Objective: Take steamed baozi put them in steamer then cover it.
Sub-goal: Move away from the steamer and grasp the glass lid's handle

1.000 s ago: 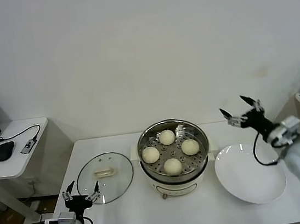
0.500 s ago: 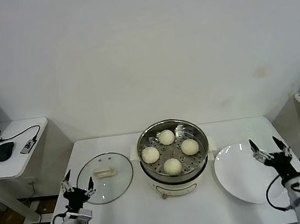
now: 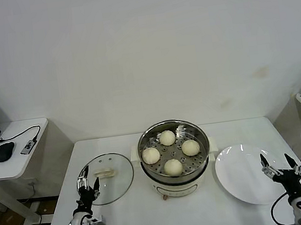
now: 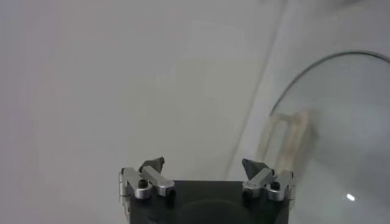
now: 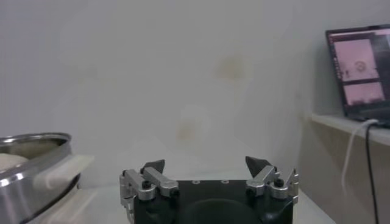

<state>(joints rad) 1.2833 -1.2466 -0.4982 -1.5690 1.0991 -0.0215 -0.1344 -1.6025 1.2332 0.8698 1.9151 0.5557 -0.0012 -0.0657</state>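
The head view looks forward and down from above onto the white tabletop (image 3: 153,217), with the wall filling the upper half of the frame. The steamer (image 3: 174,158) sits at frame centre, the cover (image 3: 106,178) to its left, and the white plate (image 3: 251,173) at lower right.

The left wrist view looks out past the left tool (image 4: 205,173) at the bottom edge, well above the tabletop; it shares the cover (image 4: 329,140) with the head view.

The right wrist view sits low and faces level past the right tool (image 5: 208,173), sharing the steamer (image 5: 30,167) at its left edge; a laptop (image 5: 359,70) shows at upper right.
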